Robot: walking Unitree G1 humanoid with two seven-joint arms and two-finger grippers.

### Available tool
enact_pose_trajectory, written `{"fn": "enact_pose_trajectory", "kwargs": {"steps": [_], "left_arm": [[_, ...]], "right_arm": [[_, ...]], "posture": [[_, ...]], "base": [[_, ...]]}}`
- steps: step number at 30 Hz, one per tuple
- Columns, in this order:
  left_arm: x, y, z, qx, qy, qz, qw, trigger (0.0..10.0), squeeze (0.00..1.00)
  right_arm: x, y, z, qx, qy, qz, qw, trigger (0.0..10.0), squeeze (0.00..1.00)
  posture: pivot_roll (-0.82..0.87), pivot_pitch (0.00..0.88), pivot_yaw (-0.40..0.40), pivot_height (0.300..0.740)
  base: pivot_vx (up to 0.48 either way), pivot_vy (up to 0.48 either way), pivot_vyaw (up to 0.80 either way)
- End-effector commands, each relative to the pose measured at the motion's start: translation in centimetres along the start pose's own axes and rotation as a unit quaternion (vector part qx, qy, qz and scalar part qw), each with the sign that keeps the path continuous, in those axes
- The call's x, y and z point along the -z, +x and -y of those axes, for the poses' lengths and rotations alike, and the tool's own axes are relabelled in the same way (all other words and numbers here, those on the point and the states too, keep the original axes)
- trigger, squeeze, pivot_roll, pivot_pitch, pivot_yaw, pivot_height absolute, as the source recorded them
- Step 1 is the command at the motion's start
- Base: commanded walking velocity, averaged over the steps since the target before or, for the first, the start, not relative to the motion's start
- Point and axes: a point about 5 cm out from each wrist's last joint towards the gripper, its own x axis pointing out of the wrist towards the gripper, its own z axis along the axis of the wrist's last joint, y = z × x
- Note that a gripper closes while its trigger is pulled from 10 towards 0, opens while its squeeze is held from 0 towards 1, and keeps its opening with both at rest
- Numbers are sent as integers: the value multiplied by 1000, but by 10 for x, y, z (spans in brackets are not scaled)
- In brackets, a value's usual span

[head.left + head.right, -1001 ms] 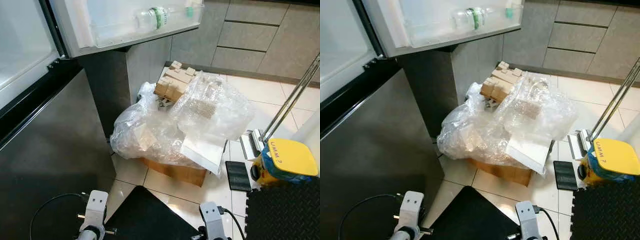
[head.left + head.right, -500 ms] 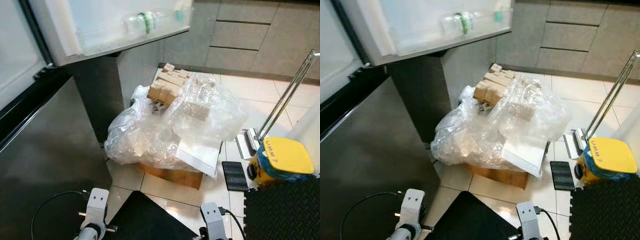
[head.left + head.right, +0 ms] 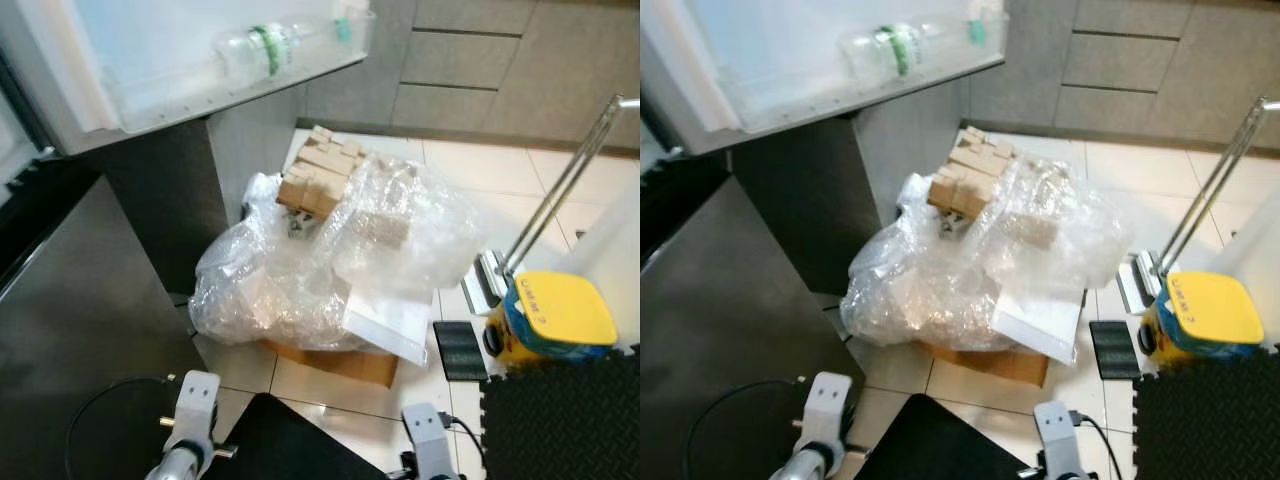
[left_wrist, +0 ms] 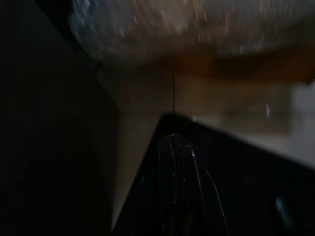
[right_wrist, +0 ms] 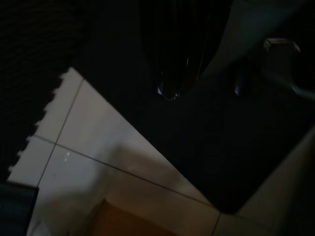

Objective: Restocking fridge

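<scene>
Fridge door shelf [image 3: 200,85] is seen at the far left in the left eye view, with a clear water bottle [image 3: 262,48] lying on its side in it, long axis along the shelf, cap end pointing right. On the floor, right of the dark fridge body [image 3: 80,330], a cardboard box [image 3: 340,362] is heaped with bubble wrap [image 3: 300,270] and small brown cartons [image 3: 318,180]; a yellow-topped machine [image 3: 552,318] stands at the right. Both arms hang low at the near edge.

In the right eye view the same layout is shown, and the step is judged to be an approach, with nothing yet picked up; next, an item to stock would have to be found and reached.

In the left wrist view the left hand [image 4: 177,162] is seen dark, fingers pressed together, empty, over a black mat [image 4: 236,167].

In the right wrist view the right hand [image 5: 172,73] is likewise closed on nothing, above the black mat.
</scene>
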Motion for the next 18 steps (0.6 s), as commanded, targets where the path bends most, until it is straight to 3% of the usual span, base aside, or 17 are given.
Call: {"fn": "enact_pose_trajectory", "kwargs": {"steps": [1,18], "left_arm": [[15,-9,-5,-8,-3,-26,1000,10000,0],[15,-10,-4,-3,-3,-18,1000,10000,0]], "right_arm": [[-7,3,-5,-5,3,11,1000,10000,0],[-5,2,-5,-5,3,8,1000,10000,0]], "posture": [[-73,73,20,740],[-69,75,18,740]], "base": [[0,0,0],[0,0,0]]}}
